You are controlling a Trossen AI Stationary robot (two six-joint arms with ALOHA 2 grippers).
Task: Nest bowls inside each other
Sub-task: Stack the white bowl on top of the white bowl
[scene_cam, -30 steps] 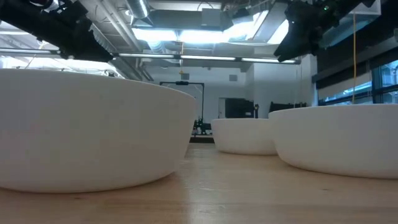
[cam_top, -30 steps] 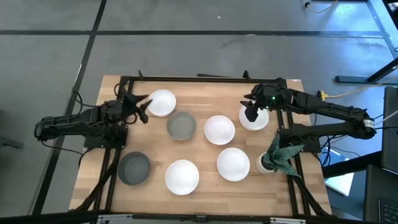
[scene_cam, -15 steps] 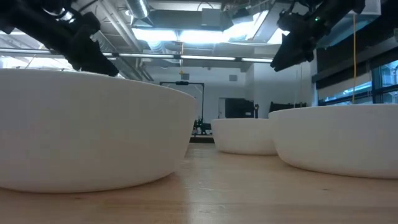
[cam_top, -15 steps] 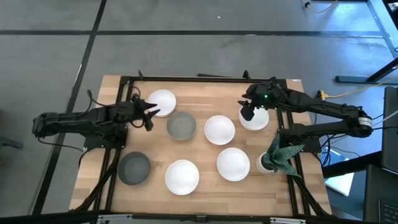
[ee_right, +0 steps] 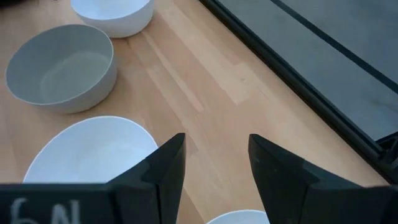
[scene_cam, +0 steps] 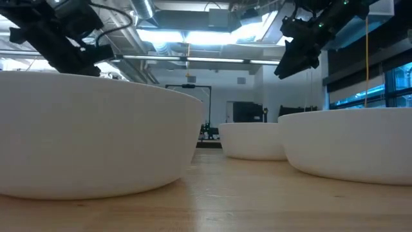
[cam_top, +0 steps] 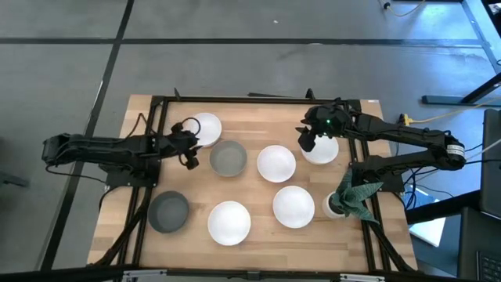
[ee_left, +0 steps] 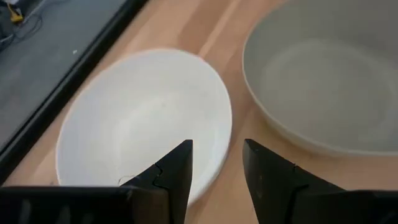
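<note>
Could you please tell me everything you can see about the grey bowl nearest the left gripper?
The grey bowl is round, plain and matte, with a smooth empty inside, sitting upright on the wooden table. It lies between a white bowl at the far left and another white bowl at the centre, touching neither. The left gripper, fingers open, hovers just beside its rim and over the far-left white bowl's edge, not holding it.

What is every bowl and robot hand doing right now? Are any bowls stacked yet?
White bowls: five, upright, empty, each apart, none stacked.
Grey bowls: two, upright, empty, apart.
Left gripper: open, over the rim of the far-left white bowl.
Right gripper: open, above the table, holding nothing.
Plant pot: upright by the right edge.
</note>
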